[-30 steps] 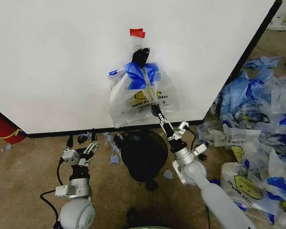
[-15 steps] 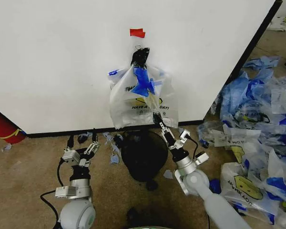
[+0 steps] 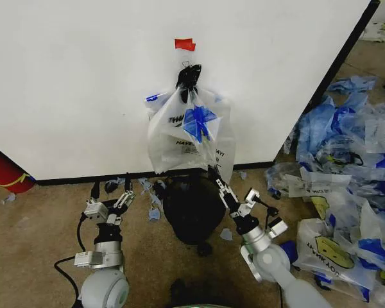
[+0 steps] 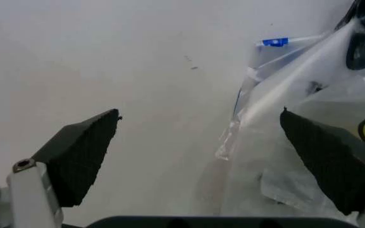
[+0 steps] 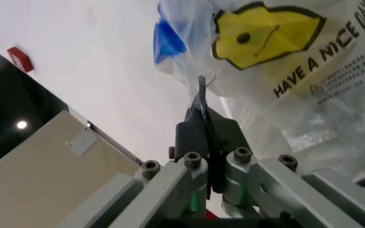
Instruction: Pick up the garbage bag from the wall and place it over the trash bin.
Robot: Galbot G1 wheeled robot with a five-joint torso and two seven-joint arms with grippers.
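Here, a thin translucent garbage bag [image 3: 189,138] with blue edging, black lettering and a yellow face print, hung from a dark clip [image 3: 188,76] on the wall [image 3: 77,83]. Flat, plain white panel, black strip along its base and slanted right edge; small red tape piece [image 3: 185,44] just above the clip. Directly beneath the bag, on brown floor: the trash bin [image 3: 194,208], round, black wire mesh. Right gripper [image 3: 213,173] raised to the bag's lower edge, long thin fingers pressed together, pinching a fold of the film in the right wrist view [image 5: 203,111]. Left gripper [image 3: 109,191] low near the wall's base, left of the bin, black ridged pads [image 4: 81,161] spread wide, nothing between them; bag's side crumpled just beside one pad. Scattered around the bin: blue scraps [image 3: 151,192]. At right, well apart: big heap of blue-and-white bags [image 3: 346,179]. At far left: red cylinder [image 3: 3,170] with yellow band.
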